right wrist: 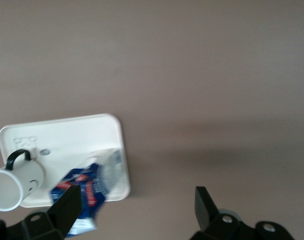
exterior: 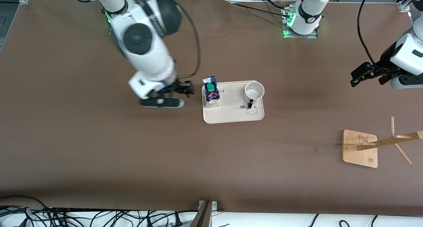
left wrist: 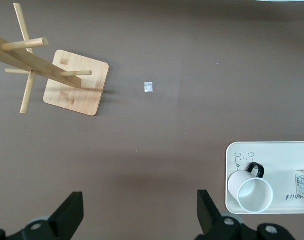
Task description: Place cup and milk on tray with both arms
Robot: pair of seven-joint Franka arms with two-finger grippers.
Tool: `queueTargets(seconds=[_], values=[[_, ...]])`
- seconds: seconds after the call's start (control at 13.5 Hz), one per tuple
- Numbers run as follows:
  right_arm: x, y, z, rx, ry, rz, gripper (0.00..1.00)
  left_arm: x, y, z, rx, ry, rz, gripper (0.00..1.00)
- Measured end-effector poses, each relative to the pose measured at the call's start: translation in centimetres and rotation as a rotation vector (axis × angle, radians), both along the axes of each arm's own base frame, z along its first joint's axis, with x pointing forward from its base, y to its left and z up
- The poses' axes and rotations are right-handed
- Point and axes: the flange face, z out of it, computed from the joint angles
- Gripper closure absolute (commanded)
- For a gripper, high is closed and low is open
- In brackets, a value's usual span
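Wooden mug rack [exterior: 361, 148] lies nearest. At the cream tray's [exterior: 228, 116] nine o'clock edge stands the milk carton [exterior: 211, 92], mug [exterior: 253, 92] at three, both delivered. My right gripper [exterior: 185, 89], spread, empty, hovers beside the tray; my left gripper [exterior: 368, 75] waits, spread, over bare table.

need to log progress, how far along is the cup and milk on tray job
Done: the milk and the cup both stand upright on the tray. In hand: nothing; the right gripper is open beside the milk, the left gripper is open at its own end of the table. Left: nothing visible.
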Motion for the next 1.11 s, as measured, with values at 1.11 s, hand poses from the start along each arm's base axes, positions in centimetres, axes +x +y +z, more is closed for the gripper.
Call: queueTargets(seconds=[1.11], values=[[-3.7,-30.6,9.0,0.003,0.115,0.096,0.0,0.3,-0.3,-0.6,0.0,0.01,-0.006,0.0]])
